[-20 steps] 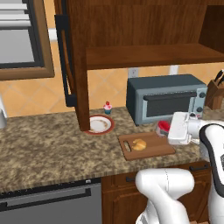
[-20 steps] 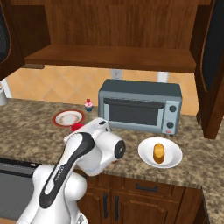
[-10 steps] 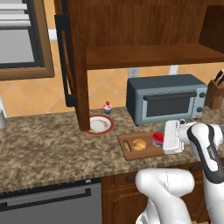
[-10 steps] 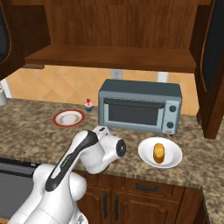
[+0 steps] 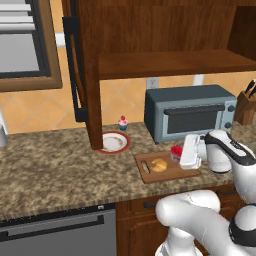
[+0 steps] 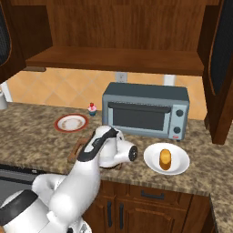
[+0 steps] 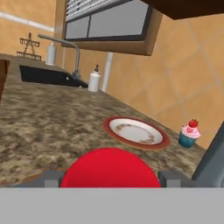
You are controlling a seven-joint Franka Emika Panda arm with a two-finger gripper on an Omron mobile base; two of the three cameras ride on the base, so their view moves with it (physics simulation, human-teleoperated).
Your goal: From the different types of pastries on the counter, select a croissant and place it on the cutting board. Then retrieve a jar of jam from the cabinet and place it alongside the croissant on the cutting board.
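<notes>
The cutting board (image 5: 150,171) lies on the counter (image 5: 55,165) in front of the toaster oven. The golden croissant (image 5: 159,165) rests near the board's middle. My gripper (image 5: 179,155) is low over the board's right end, shut on the jar of jam (image 5: 175,150), just right of the croissant. In the hand view the jar's red lid (image 7: 109,169) sits between my two fingertips (image 7: 49,177). My arm hides most of the board in the right base view, where its handle end (image 6: 74,150) shows. The cabinet (image 5: 165,30) stands open above.
A red-rimmed plate (image 5: 114,142) and a pink cupcake (image 5: 122,122) sit left of the toaster oven (image 5: 190,112). A white plate with the oblong orange pastry (image 6: 165,158) lies to the right. The cabinet door (image 5: 82,75) hangs open at left. A knife block (image 5: 246,106) stands far right.
My hand has carried the jar leftward and down from the counter's right side to the right end of the board, beside the croissant.
</notes>
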